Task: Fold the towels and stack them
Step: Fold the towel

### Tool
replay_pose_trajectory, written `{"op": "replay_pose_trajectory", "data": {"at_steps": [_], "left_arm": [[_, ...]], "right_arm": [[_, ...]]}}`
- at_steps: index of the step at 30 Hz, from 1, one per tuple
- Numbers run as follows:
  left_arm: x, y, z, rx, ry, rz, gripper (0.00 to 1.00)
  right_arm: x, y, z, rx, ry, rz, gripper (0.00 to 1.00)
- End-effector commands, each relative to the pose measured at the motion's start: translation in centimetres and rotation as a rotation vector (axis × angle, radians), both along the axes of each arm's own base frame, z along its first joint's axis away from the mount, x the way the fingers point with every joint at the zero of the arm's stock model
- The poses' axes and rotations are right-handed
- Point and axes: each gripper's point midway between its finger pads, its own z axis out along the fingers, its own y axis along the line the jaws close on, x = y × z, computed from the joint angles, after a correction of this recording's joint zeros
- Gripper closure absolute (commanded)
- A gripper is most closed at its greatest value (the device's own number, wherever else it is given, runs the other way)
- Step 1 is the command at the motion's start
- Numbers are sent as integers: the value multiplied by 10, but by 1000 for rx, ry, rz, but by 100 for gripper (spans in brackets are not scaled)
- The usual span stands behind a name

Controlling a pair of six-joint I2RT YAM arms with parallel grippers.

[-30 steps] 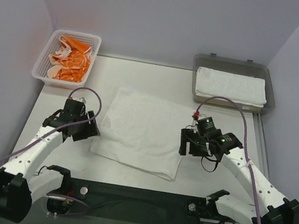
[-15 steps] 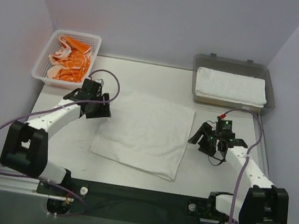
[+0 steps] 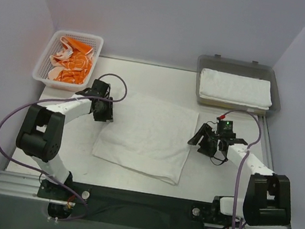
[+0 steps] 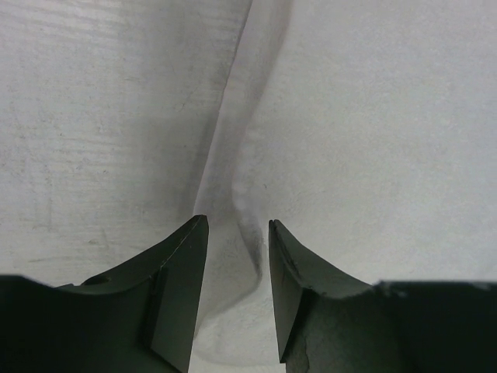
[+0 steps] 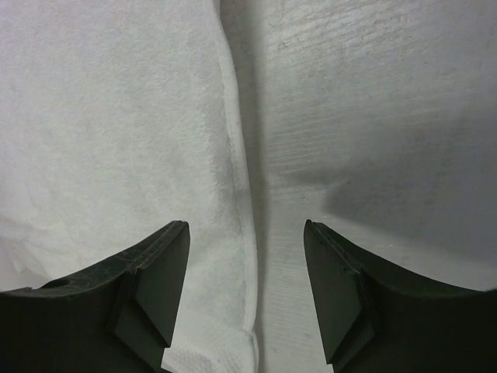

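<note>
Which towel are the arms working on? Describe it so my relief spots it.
Look at the middle of the white table. A white towel lies spread out there, the only one outside a container: the other white towel sits folded in the grey tray, the orange-and-white towels crumpled in the mesh basket.

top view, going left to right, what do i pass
mesh basket of orange-and-white towels → left tool → spread white towel → right tool

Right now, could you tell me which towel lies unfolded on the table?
The large white towel at centre; the others sit in the basket and tray.
</note>
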Motion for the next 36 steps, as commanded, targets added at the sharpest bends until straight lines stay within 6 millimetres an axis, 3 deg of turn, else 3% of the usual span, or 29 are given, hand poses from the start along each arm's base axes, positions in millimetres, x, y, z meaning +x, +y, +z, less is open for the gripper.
{"op": "replay_pose_trajectory", "data": {"at_steps": [1, 8, 18, 26, 30, 36], "left_arm": [[25, -9, 15, -22, -71, -20, 53], [29, -12, 13, -34, -64, -16, 59], [45, -20, 40, -73, -128, -23, 59], [34, -5, 14, -10, -29, 65, 55], [30, -10, 6, -38, 6, 73, 56], [35, -17, 5, -66, 5, 66, 71]], "right_arm": [[8, 2, 3, 11, -21, 15, 39], [10, 3, 0, 11, -15, 22, 39], [9, 4, -1, 8, -12, 33, 39], [9, 2, -1, 6, -16, 34, 39], [7, 1, -3, 6, -6, 32, 39], [7, 1, -4, 3, -5, 34, 39]]}}
